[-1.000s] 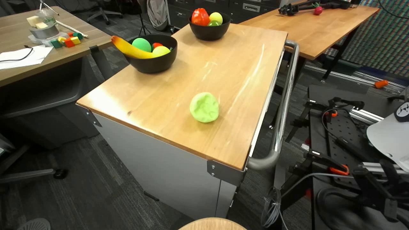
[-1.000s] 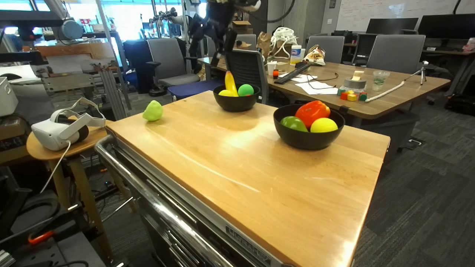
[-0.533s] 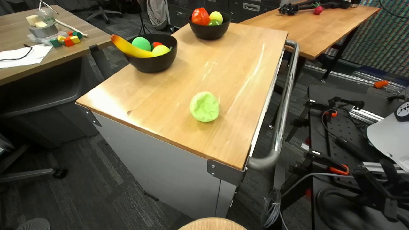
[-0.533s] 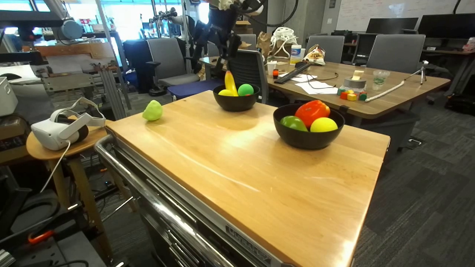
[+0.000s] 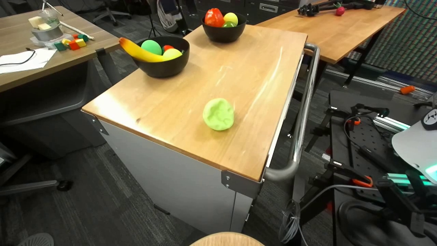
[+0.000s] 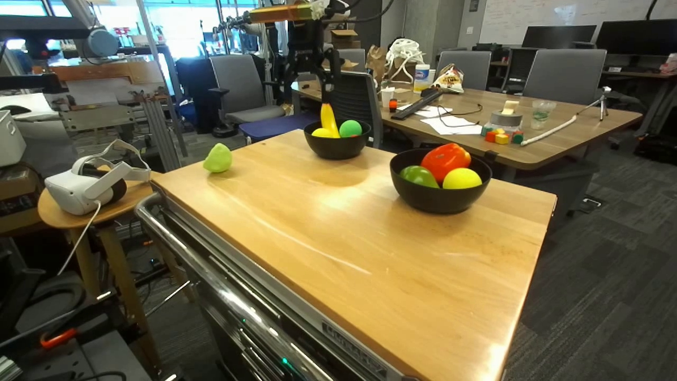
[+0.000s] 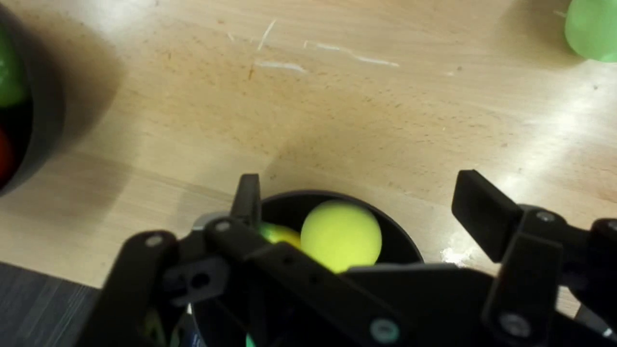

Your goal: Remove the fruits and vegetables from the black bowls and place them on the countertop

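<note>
Gripper (image 7: pixel 365 205) sits released, its two fingers spread wide on my wrist view. The tip on the picture's left overlaps the rim of the black bowl (image 5: pixel 164 70), close beside the yellow ball (image 7: pixel 342 236) lying in it; the tip on the right stands out past the rim, over the wood. Dark linkages cover the lower part of that bowl from me.

From an exterior view I see the hand hanging nose-down above the bowl, fingers toward the counter. An orange-brown piece (image 6: pixel 280 13) lies nearly level just above it, slim cables run off to one side, and the upper edge of the picture cuts off the rest of the arm. One finger overlaps the tip of the banana (image 6: pixel 328 120) there; I cannot tell whether they touch.

That banana leans up beyond the rim, next to a green ball (image 5: pixel 151 47), with a red piece (image 5: pixel 167 48) partly hidden deeper in. Another black bowl (image 6: pixel 441 203) holds a red pepper (image 6: pixel 446 161), a yellow fruit (image 6: pixel 461 179) and a green fruit (image 6: pixel 418 175). Both exterior views show me a lime-green lump (image 5: pixel 218 114) directly on the countertop (image 6: pixel 423 275), well apart from both bowls. A white headset (image 6: pixel 87 185) rests on the stool (image 6: pixel 111 209) alongside.
</note>
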Robot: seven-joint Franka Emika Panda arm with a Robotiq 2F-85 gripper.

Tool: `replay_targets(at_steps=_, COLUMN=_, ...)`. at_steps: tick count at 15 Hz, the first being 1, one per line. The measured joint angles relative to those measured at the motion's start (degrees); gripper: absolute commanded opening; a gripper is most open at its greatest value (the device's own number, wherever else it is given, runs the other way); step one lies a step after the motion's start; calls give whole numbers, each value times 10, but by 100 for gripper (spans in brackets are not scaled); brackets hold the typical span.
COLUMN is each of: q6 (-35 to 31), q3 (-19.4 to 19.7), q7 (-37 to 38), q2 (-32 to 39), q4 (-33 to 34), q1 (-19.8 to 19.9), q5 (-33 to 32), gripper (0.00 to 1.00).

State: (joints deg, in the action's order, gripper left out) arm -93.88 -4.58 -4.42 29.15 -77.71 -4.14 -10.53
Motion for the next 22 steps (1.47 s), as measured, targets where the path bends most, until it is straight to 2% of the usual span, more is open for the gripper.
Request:
replay_targets(at_steps=3, q6=-34, q3=1, q7=0, q2=17, q4=19, q1=-22, q5=-37, gripper=100)
replay_targets(at_steps=7, q6=-47, q3=5, q7=-6, q2=19, q4=21, q1=-23, q5=-39, gripper=100)
replay_targets(at_steps=13, q6=-188, q3=8, q7=-21, q2=20, q4=6, q1=-38, q5=-140, gripper=100)
replay_targets(at_steps=15, q6=-231, q3=5, q7=-21, q2=23, q4=7, q1=-41, q5=-126, gripper=100)
replay_targets(at_steps=22, q6=-231, q3=9, q7=-21, q2=28, q4=5, q1=-43, q5=-122, gripper=100)
